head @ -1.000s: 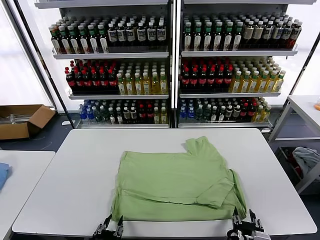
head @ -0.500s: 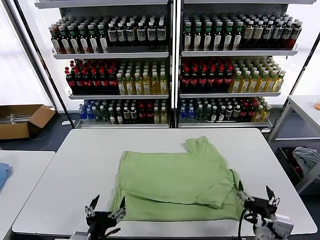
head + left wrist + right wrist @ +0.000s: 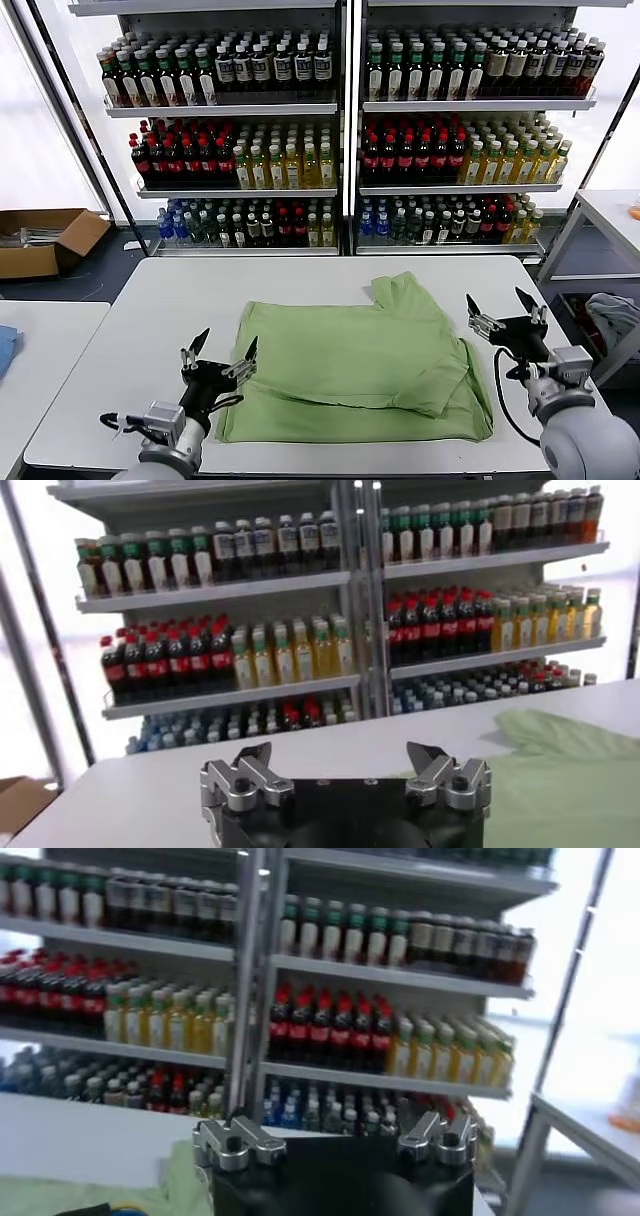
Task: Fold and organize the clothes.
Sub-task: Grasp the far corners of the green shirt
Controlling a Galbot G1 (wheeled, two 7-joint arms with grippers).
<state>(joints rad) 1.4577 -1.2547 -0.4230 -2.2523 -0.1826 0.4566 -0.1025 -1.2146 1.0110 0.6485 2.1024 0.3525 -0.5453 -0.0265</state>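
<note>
The green shirt [image 3: 355, 372] lay folded on the white table [image 3: 150, 330]. The left gripper [image 3: 219, 357] and right gripper [image 3: 504, 308] stood wide open, holding nothing.

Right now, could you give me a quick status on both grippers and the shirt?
Left gripper open, right gripper open, both empty beside the shirt. Green shirt partly folded on table. Nothing in the way.

No legible text: labels on the shelved glass and plastic drink bottles [image 3: 300, 160] are too small to read.
</note>
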